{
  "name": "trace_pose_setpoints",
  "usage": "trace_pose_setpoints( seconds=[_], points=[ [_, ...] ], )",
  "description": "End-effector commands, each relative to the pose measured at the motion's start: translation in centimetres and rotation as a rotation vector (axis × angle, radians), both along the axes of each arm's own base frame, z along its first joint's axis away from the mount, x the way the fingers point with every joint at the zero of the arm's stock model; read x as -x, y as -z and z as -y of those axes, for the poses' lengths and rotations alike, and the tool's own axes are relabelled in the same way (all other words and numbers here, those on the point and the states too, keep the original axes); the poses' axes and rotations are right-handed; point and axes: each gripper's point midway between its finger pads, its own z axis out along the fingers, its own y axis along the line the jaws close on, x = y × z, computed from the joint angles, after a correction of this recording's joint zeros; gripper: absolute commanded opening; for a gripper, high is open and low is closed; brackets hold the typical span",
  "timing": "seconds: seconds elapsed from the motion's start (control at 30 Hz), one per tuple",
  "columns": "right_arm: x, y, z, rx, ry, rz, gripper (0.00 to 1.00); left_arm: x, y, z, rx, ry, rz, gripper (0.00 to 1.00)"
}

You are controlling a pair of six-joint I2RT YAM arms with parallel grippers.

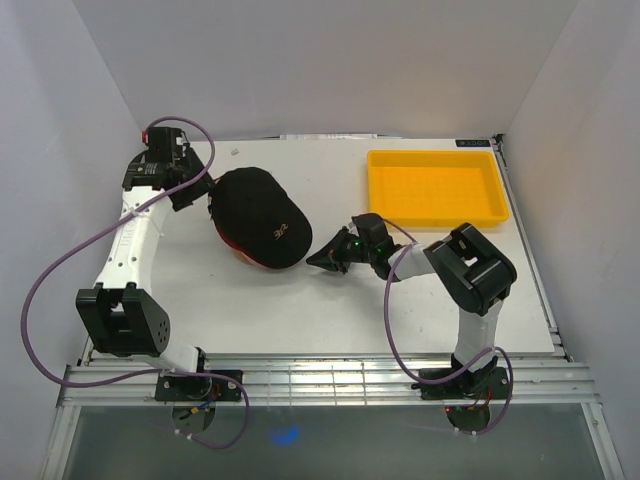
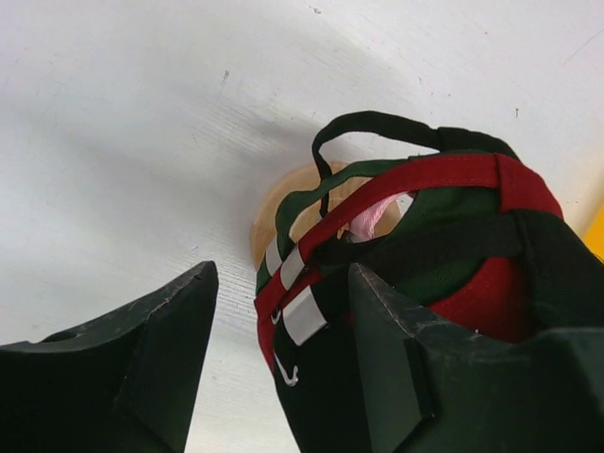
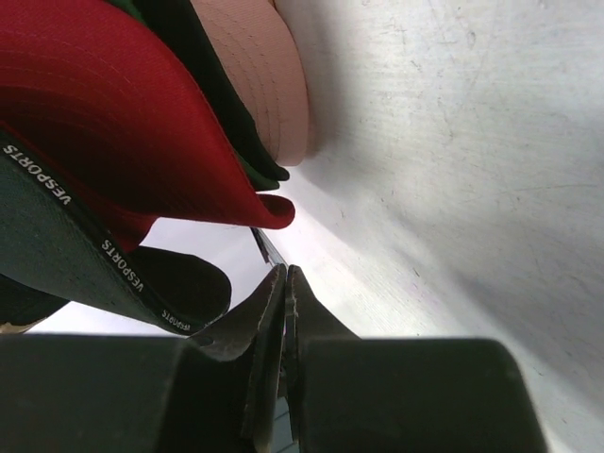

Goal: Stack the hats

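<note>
Evidently close to done: found the caps (image 1: 258, 218) nested in one pile over a wooden stand (image 2: 283, 200), with a black one on top. Found the left claw (image 2: 283, 283) spread astride the rear straps of the pile, with one finger (image 2: 142, 368) clear of the cloth and bare table (image 2: 142, 142) showing in the gap. Could not tell whether the other finger touched. Pinched nothing, and judged that stance fit for steadying or squaring the pile from behind. Found the right claw (image 3: 286, 280) pressed together and empty, low over the table, its tips just under the fanned brims, with the red brim (image 3: 142, 123) nearest above and the pink brim (image 3: 260, 85) farther ahead. Judged the closed tips meant as a thin wedge for nudging brims into line. Noted a yellow tray (image 1: 380, 160) lying well beyond the right claw.
</note>
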Motion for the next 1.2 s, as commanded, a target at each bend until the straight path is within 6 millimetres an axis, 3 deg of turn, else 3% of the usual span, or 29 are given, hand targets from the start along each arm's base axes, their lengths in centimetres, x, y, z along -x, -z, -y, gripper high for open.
trace_pose_setpoints(
  seconds=[0.0, 0.17, 0.33, 0.47, 0.7, 0.93, 1.17],
  points=[
    [-0.9, -2.2, -0.6, -0.033, -0.005, 0.067, 0.08, 0.4, -2.0, 0.7, 0.02, 0.029, 0.064, 0.69],
    [-1.2, -4.4, -0.1, -0.049, 0.012, 0.128, 0.08, 0.2, -4.3, 0.3, 0.0, 0.021, 0.107, 0.73],
    [-1.2, -5.4, 0.8, -0.06, 0.023, 0.149, 0.08, 0.2, -5.0, 0.5, 0.007, 0.03, 0.111, 0.73],
    [-1.3, -6.2, 1.3, -0.084, 0.037, 0.169, 0.1, 0.7, -4.8, 0.7, 0.017, 0.041, 0.102, 0.73],
    [-1.1, -6.6, 1.6, -0.112, 0.045, 0.189, 0.27, 0.9, -2.3, 1.0, 0.031, 0.05, 0.044, 0.72],
    [-0.8, -6.5, 2.2, -0.13, 0.074, 0.192, 0.28, 1.0, -1.6, 0.8, 0.021, 0.047, 0.027, 0.72],
    [-1.1, -9.0, 2.4, -0.227, 0.103, 0.299, 0.37, 0.8, -1.5, 0.8, 0.017, 0.045, 0.027, 0.71]
  ],
)
